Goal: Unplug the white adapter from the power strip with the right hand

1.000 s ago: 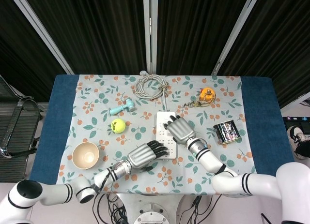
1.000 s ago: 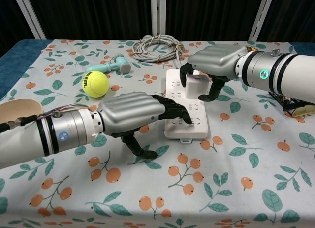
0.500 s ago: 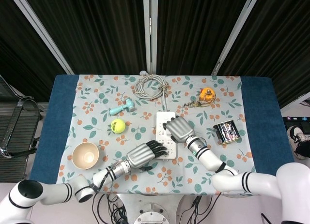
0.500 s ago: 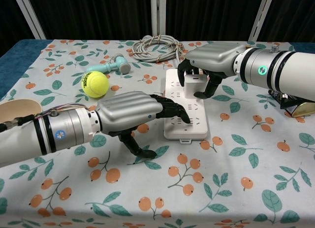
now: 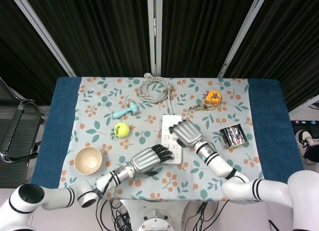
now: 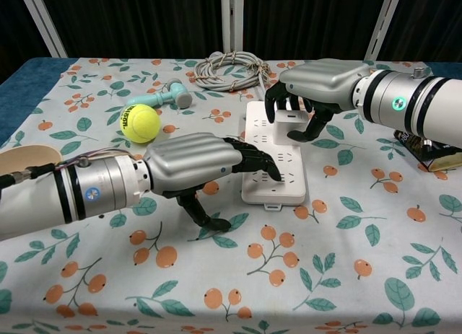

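The white power strip lies lengthwise in the middle of the floral cloth. The white adapter stands on its far half; the head view hides it under my right hand. My right hand arches over the adapter and grips it between fingers and thumb. I cannot tell whether its prongs are out of the socket. My left hand lies palm down at the strip's near left side, fingertips pressing on the strip's top.
A yellow tennis ball and a teal tool lie left of the strip. A bowl is at the near left, a coiled cable behind, an orange object and a black tin to the right.
My right hand closed tighter over the adapter and shifted slightly right, the adapter moving a little with it. The left hand stayed on the strip.
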